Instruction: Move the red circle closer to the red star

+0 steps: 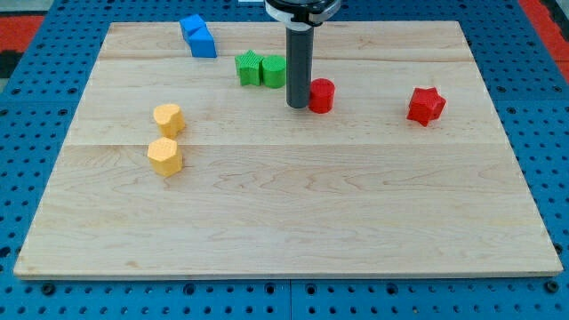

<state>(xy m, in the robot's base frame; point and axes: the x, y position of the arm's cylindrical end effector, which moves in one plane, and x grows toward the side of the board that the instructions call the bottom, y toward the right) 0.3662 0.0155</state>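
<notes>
The red circle (322,95) lies on the wooden board (284,204) a little above centre. The red star (426,106) lies to its right, well apart from it. My tip (297,106) stands on the board right against the red circle's left side. The rod rises from there to the view's top.
Two green blocks (261,69) sit side by side just left of the rod. Two blue blocks (198,36) lie together at the top left. Two yellow blocks (167,117) (165,156) lie at the left, one below the other.
</notes>
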